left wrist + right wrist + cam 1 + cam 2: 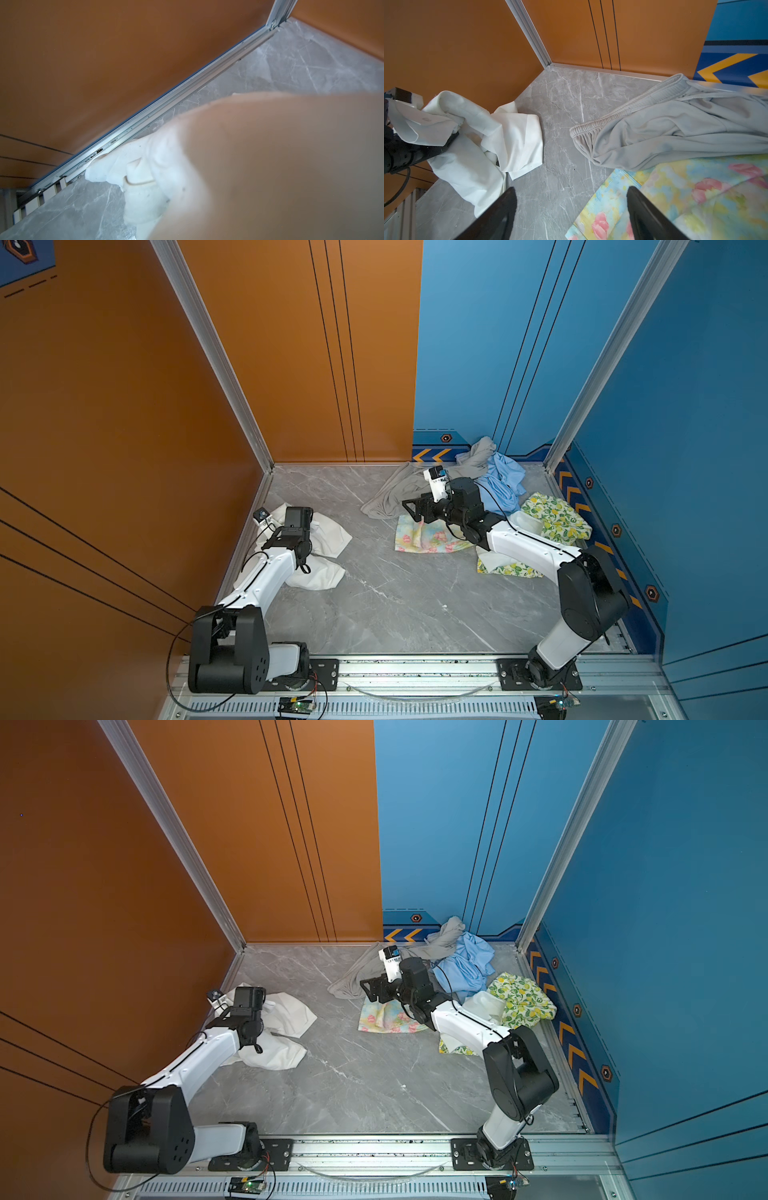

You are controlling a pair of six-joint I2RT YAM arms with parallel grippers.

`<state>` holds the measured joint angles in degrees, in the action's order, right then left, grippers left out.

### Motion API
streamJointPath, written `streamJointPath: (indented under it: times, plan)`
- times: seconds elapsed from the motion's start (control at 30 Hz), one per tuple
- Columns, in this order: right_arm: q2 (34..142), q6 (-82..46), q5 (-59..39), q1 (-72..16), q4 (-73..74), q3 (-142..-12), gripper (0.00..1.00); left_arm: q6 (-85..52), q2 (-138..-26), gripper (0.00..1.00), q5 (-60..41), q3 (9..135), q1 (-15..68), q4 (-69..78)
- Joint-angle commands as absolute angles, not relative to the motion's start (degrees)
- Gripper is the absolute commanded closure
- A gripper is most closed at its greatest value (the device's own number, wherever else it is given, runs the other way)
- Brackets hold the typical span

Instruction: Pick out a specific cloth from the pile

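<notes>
The white buttoned shirt (141, 176) fills my left wrist lens, pinched in my closed left gripper (453, 136) by the orange wall (124, 406), well apart from the pile (498, 489); my right gripper (571, 216) hangs open, empty, so I judge releasing comes next.
</notes>
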<state>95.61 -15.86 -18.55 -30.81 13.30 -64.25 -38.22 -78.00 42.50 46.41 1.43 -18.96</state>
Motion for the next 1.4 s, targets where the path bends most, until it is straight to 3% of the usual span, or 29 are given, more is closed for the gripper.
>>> streamJointPath:
  times: [0.0, 0.43, 1.07, 1.17, 1.37]
  plan:
    - [93.0, -13.4, -15.8, -30.1, 13.9, -62.4, 0.16, -33.5, -82.6, 1.0, 42.9, 49.0, 2.3, -19.2]
    - [89.0, -13.4, -14.1, -27.0, 16.2, -56.9, 0.15, -17.6, -98.2, 1.0, 30.6, 62.0, 0.5, -29.1]
    - [86.2, -12.4, -13.6, -24.3, 17.0, -53.5, 0.14, -15.9, -108.1, 0.99, 21.3, 67.2, -2.0, -36.2]
    - [85.5, -12.4, -13.6, -24.2, 16.8, -53.5, 0.14, -15.6, -107.2, 0.89, 21.0, 68.0, -2.1, -36.6]
    - [84.5, -12.3, -13.4, -24.2, 16.3, -54.0, 0.14, -14.5, -101.6, 0.6, 21.1, 68.5, -2.1, -36.8]
